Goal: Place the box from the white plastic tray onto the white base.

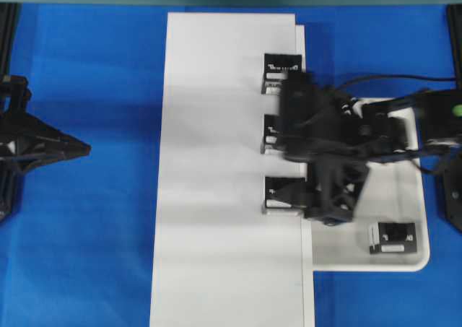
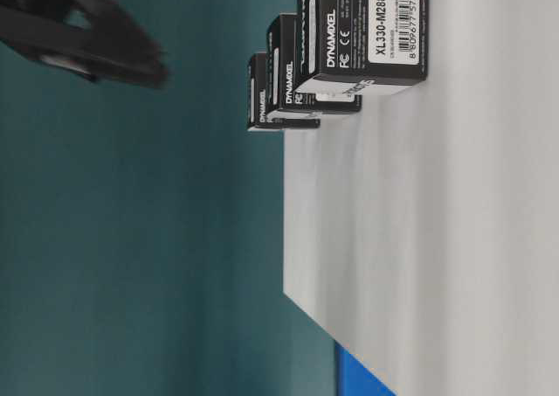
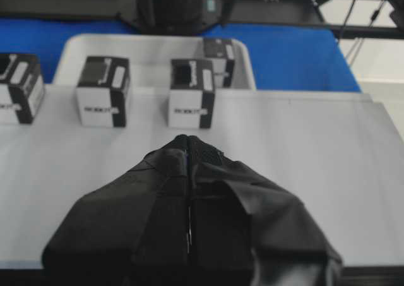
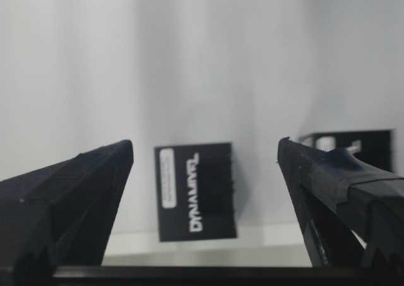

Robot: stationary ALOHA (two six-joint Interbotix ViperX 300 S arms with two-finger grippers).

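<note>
Three alike black boxes stand in a row on the right edge of the white base [image 1: 216, 161]. My right gripper [image 1: 312, 197] is open and empty. It hovers just right of and above the nearest box [image 1: 278, 197], which shows between the jaws in the right wrist view [image 4: 196, 191], untouched. The middle box [image 1: 268, 136] shows beside it in that view [image 4: 350, 144]. The white plastic tray [image 1: 390, 197] lies right of the base. My left gripper [image 1: 83, 149] is shut and empty, far left over the blue cloth; it also shows in the left wrist view [image 3: 187, 141].
A black box with a white side flap [image 1: 393, 237] lies in the tray's near right corner. The far box [image 1: 283, 73] stands on the base. My right arm is blurred above the middle box. Blue cloth surrounds the base and tray.
</note>
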